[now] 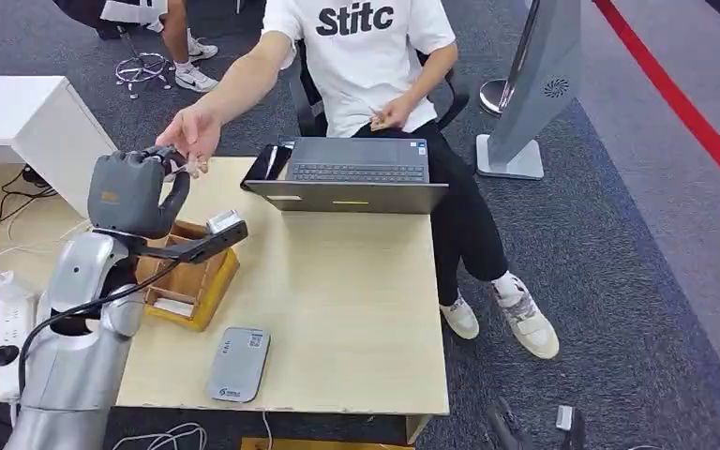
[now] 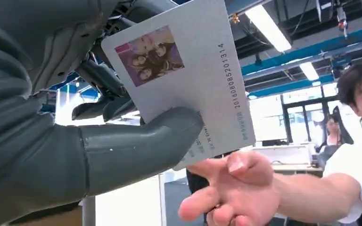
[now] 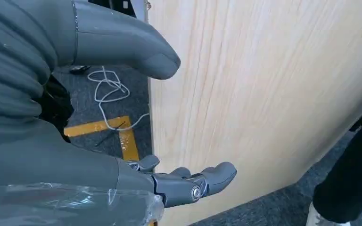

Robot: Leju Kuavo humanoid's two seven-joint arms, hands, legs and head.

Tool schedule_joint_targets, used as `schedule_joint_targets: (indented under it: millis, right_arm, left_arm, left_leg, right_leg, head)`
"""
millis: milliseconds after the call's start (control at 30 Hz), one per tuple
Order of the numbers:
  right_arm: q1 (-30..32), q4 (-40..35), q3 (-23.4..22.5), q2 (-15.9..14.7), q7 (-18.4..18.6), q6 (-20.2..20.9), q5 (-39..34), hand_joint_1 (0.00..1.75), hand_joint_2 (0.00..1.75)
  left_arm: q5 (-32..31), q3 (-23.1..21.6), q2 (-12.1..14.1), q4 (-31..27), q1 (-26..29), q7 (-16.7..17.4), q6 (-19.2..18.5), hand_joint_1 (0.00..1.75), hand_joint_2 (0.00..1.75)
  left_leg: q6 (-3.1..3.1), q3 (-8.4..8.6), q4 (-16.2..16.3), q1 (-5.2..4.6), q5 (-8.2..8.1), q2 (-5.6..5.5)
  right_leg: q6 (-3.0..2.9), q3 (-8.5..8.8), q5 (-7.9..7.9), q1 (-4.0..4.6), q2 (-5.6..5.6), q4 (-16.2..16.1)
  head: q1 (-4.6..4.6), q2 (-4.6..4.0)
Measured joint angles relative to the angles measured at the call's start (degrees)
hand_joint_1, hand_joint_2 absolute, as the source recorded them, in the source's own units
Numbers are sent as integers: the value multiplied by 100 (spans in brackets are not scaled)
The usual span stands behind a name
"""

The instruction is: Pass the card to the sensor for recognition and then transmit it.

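Holding card numbered 201608085201314, left hand.

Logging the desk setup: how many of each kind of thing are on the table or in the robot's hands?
Laptop: 1
Card reader: 1
Wooden box: 1
Card, held in the left hand: 1
Right hand holds: 0
Total: 4
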Motion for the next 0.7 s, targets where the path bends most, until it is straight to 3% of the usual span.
schedule_joint_targets:
  millis: [333,367,400,700]
  right_arm:
    - [-19,74,0,0,-31,-17,33,0,175]
    - [-19,79,0,0,-28,-17,33,0,175]
    - [-19,83,0,0,-28,-17,31,0,175]
    - [-18,90,0,0,-24,-15,28,0,175]
  left_arm:
    - [37,13,-4,131,-42,96,15,175,175]
    - [42,20,-4,133,-42,96,15,148,175]
    - [42,28,-4,138,-42,96,15,0,175]
    - [52,61,-57,162,-1,105,15,0,175]
  left_leg:
    - [0,-1,0,0,0,0]
    - [0,-1,0,0,1,0]
    - [0,-1,0,0,1,0]
    - [0,-4,0,0,0,0]
  right_leg:
    - [0,-1,1,0,-1,0]
    - [0,0,1,0,-1,0]
    - [0,-1,1,0,-1,0]
    - [0,-1,0,0,-1,0]
  head:
    - [0,0]
    - [0,0]
    - [0,0]
    - [0,0]
